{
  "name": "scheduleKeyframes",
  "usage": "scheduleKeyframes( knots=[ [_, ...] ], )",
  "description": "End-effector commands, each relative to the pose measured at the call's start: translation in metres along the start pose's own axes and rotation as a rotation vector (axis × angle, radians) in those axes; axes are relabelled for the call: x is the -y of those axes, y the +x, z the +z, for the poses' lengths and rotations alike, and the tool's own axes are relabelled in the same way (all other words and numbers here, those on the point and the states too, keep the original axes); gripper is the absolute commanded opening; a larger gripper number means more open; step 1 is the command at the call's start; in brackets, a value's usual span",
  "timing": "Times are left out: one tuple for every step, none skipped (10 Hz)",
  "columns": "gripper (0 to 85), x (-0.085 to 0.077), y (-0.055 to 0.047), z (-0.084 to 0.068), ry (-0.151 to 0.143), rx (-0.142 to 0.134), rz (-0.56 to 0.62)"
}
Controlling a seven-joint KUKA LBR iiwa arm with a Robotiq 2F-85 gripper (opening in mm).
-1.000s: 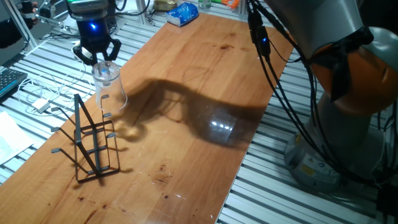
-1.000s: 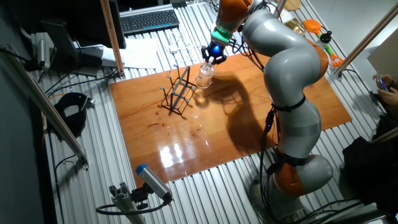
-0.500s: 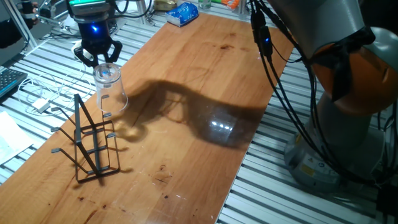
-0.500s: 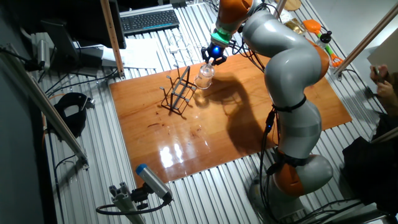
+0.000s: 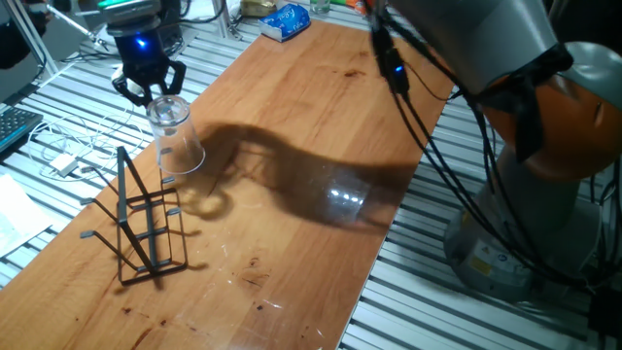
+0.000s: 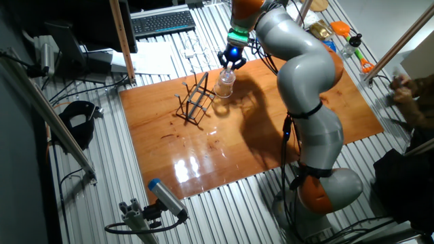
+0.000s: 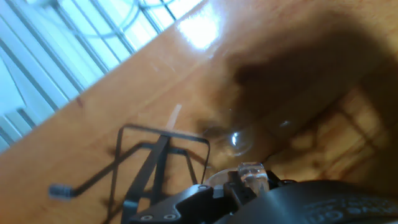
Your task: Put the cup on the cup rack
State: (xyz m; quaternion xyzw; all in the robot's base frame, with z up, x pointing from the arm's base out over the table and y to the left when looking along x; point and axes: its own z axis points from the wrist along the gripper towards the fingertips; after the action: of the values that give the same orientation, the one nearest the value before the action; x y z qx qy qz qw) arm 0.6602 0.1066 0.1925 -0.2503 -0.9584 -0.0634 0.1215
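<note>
the gripper point(image 5: 148, 86) hangs above the far left part of the wooden table point(image 5: 321, 117), its two fingers clamped on the base of the cup point(image 5: 175, 136), a clear tumbler held upside down and tilted, mouth toward the tabletop. the cup hangs directly under the gripper, just to the right of and beyond the cup rack point(image 5: 141, 228), close to the rack's upper pegs; whether it touches them cannot be told. in the other fixed view the gripper point(image 6: 231, 59) holds the cup point(image 6: 225, 83) just beside the cup rack point(image 6: 194, 103). the hand view shows the cup point(image 7: 245, 140) with the cup rack point(image 7: 149, 168) to the left of it.
</note>
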Motion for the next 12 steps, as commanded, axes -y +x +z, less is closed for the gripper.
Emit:
scheduleKeyframes(
  knots=[
    [0.0,0.000,0.000,0.000,-0.017,-0.003,0.009],
    [0.0,0.000,0.000,0.000,-0.047,0.003,0.032],
    [0.0,0.000,-0.001,0.002,-0.064,0.023,0.054],
    [0.0,-0.003,-0.005,0.010,-0.076,0.052,0.068],
    [0.0,-0.003,-0.009,0.014,-0.082,0.060,0.077],
    [0.0,-0.004,-0.013,0.021,-0.094,0.068,0.099],
    [0.0,-0.004,-0.017,0.030,-0.100,0.086,0.114],
    [0.0,-0.005,-0.019,0.043,-0.109,0.119,0.122],
    [0.0,-0.005,-0.019,0.052,-0.109,0.137,0.127],
    [0.0,-0.005,-0.018,0.058,-0.116,0.146,0.130],
    [0.0,-0.005,-0.017,0.060,-0.129,0.150,0.129],
    [0.0,-0.005,-0.016,0.060,-0.125,0.141,0.127]
  ],
)
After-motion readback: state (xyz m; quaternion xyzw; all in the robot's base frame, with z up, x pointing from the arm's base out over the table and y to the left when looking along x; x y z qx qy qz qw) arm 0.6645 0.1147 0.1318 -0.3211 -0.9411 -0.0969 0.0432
